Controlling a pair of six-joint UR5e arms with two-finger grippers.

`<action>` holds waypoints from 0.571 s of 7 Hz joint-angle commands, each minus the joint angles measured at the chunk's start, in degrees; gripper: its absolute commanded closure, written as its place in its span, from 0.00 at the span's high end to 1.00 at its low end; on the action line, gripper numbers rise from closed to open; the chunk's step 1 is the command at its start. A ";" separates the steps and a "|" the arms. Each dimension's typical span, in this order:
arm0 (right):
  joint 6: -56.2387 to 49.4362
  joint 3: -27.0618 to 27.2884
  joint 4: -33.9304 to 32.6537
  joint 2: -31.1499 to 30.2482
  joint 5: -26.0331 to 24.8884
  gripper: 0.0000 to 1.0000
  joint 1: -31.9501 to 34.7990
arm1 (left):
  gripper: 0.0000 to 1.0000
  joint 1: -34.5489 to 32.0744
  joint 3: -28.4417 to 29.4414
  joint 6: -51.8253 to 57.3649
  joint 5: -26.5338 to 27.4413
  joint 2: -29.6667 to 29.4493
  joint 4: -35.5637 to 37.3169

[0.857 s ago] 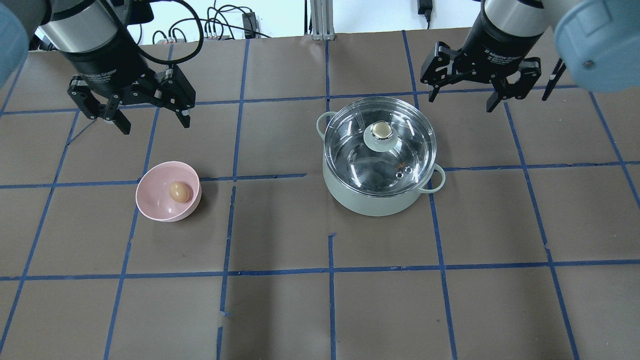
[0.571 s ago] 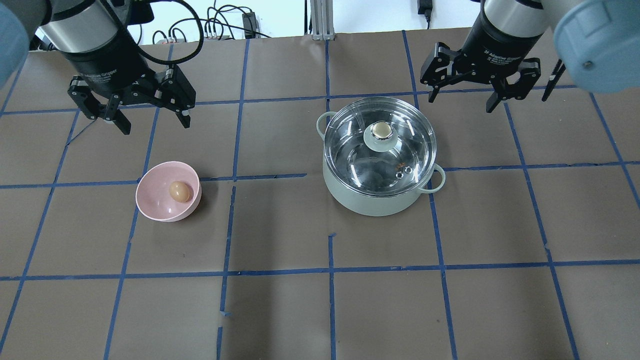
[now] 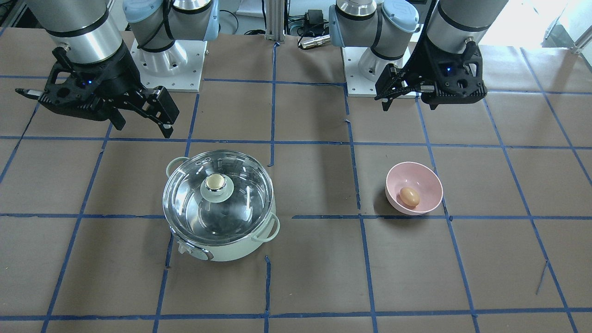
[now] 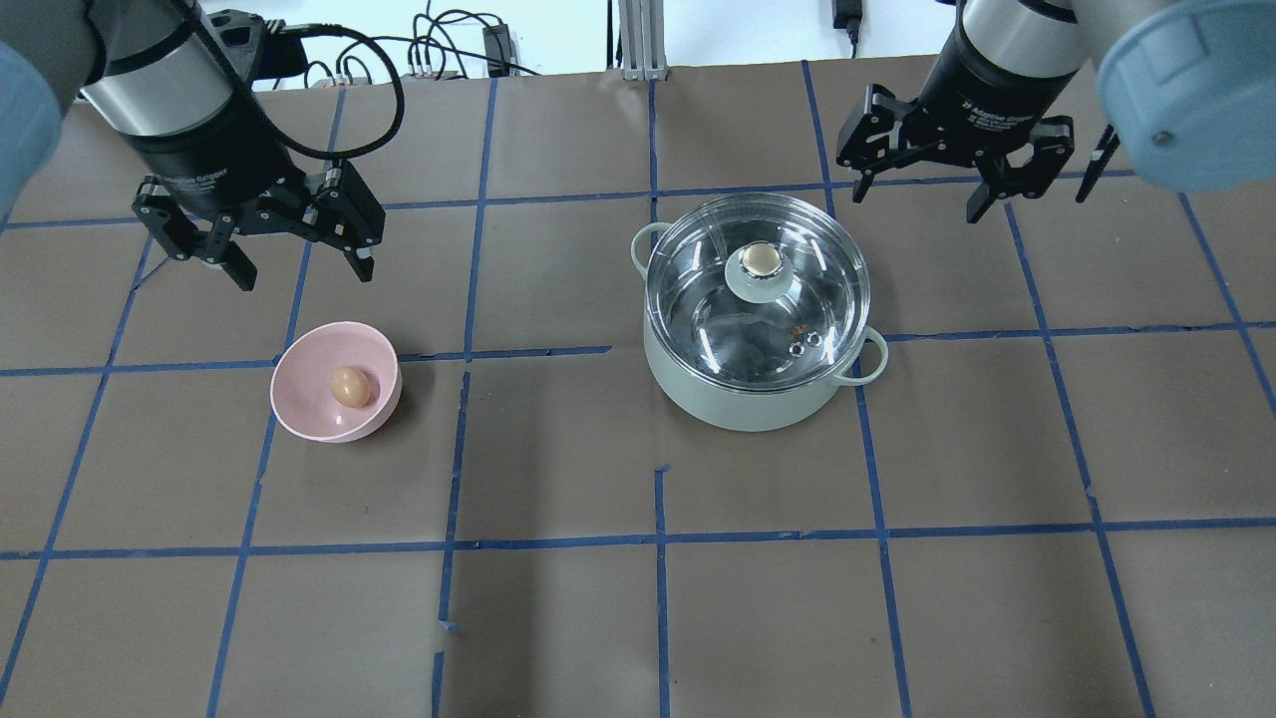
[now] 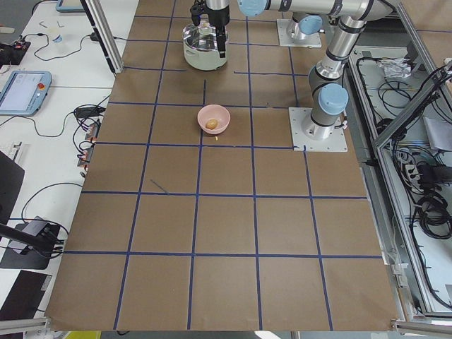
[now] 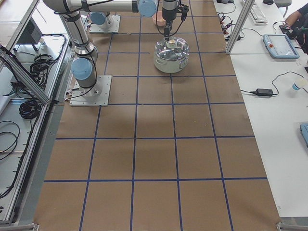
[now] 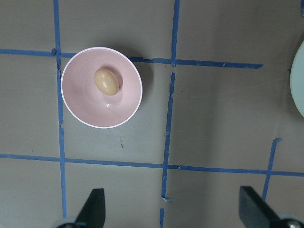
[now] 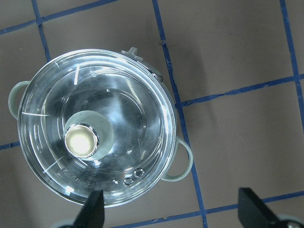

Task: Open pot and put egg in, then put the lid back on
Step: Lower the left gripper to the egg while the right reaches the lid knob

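Note:
The pale mint-green pot (image 4: pixel 750 399) stands right of the table's middle with the clear glass lid (image 4: pixel 698 299) on it. The light-brown egg (image 4: pixel 349 385) lies in a pink bowl (image 4: pixel 299 423) at the left. My left gripper (image 4: pixel 302 271) is open and empty, above the table just behind the bowl. Its wrist view shows the egg (image 7: pixel 106 81) in the bowl (image 7: pixel 95 122) ahead of its fingertips (image 7: pixel 93 209). My right gripper (image 4: pixel 917 202) is open and empty, behind and to the right of the pot. Its wrist view looks down on the lid (image 8: pixel 133 118) and its gold knob (image 8: pixel 80 141).
The table is covered in brown paper with a blue tape grid (image 4: pixel 658 538). The front-facing view shows the pot (image 3: pixel 231 249), the bowl (image 3: pixel 428 178), the left gripper (image 3: pixel 409 104) and the right gripper (image 3: pixel 143 127). Cables lie beyond the far edge.
My left gripper has moved a little toward the pink bowl, still open. The right gripper has hardly moved. Pot, lid and bowl stay in place.

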 commanded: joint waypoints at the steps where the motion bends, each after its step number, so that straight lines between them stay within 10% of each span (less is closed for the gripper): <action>1: 0.37 0.09 -0.18 0.02 -0.04 1.00 0.00 | 1.00 5.37 -4.76 3.29 -0.19 -0.62 1.44; 4: 0.54 1.58 -7.08 1.85 0.66 1.00 0.17 | 1.00 10.50 -15.92 10.96 0.07 -3.08 22.03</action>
